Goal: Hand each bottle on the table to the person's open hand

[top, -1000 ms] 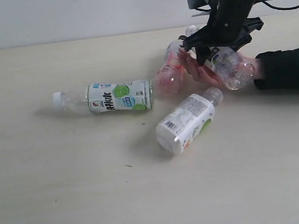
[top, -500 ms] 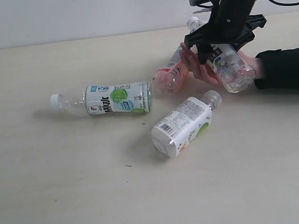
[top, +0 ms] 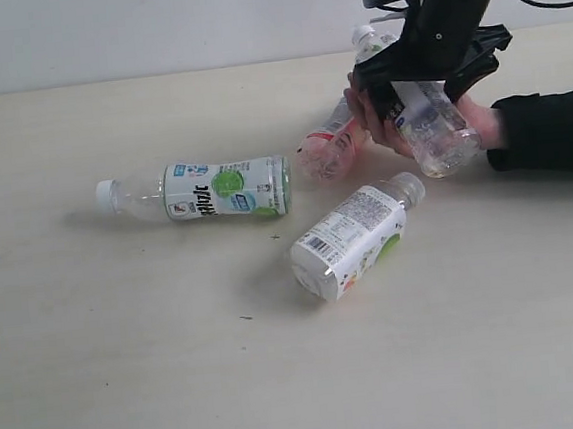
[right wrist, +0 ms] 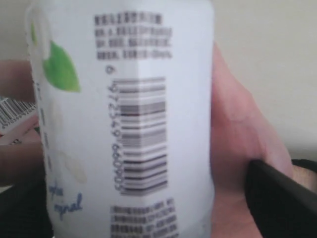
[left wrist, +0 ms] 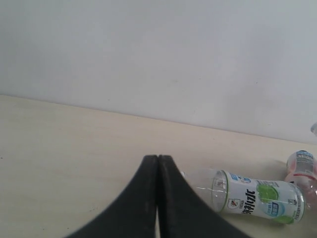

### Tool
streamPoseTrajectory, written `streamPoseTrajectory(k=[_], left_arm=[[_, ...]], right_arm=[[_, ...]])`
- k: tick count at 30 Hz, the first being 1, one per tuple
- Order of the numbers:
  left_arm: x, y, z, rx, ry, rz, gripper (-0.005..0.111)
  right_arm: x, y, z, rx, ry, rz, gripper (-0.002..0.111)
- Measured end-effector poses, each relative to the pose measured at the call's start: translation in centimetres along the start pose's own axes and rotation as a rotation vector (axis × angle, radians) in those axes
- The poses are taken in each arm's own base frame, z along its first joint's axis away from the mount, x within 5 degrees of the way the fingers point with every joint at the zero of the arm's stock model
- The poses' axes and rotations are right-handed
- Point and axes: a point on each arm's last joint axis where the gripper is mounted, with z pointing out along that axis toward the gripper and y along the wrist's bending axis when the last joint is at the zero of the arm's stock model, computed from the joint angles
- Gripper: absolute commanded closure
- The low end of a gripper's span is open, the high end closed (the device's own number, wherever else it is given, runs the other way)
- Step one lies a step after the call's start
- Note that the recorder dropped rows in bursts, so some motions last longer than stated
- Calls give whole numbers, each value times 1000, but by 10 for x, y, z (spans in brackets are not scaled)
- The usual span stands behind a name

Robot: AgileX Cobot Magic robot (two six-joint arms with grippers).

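Right tool (top: 418, 91) released: jaws spread wide, straddling a white-capped bottle (top: 434, 126) without pinching it. That bottle lies tilted in the person's open hand (top: 377, 121). Left tool (left wrist: 158, 166) clenched, gripping nothing. On the desk (top: 129, 369) lie the pink-labelled bottle (top: 329, 149) just beside the hand, a green-labelled bottle (top: 226, 188) and a third bottle (top: 354, 237).

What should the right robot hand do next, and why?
The right robot hand should probably rise straight up, clear of the bottle. Its jaws stand open on either side of it, and the bottle lies in the person's open hand, so this handover looks done.
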Motion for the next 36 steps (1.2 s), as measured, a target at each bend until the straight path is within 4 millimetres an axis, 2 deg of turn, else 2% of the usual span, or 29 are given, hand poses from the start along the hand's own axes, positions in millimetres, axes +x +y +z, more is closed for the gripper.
streamPoseTrajectory(k=[5,9,15,19,21,23,28,29,30,32,34,36], left_arm=[[0,0,0,0,0,0,107],[0,0,0,0,0,0,107],[0,0,0,0,0,0,107],[0,0,0,0,0,0,107],[0,0,0,0,0,0,107],[0,0,0,0,0,0,107],[0,0,0,0,0,0,107],[0,0,0,0,0,0,107],[0,0,0,0,0,0,107],[0,0,0,0,0,0,107],[0,0,0,0,0,0,107],[0,0,0,0,0,0,107]], right_arm=[[-1,-1,-14,5,-25,-3,14],[-2,-2,-37,4,-72,-3,14],[3,-4,-100,-2,-199,2,15],[17,-7,-150,7,-255,2,21],[29,-11,-175,36,-277,-6,29],[43,-16,-200,78,-303,-16,43],[91,-23,-252,114,-412,-18,96],[104,-24,-260,113,-441,-17,104],[116,-25,-270,111,-476,-15,108],[142,-26,-278,108,-529,-16,108],[165,-27,-277,103,-567,-20,108],[188,-27,-266,89,-588,-23,108]])
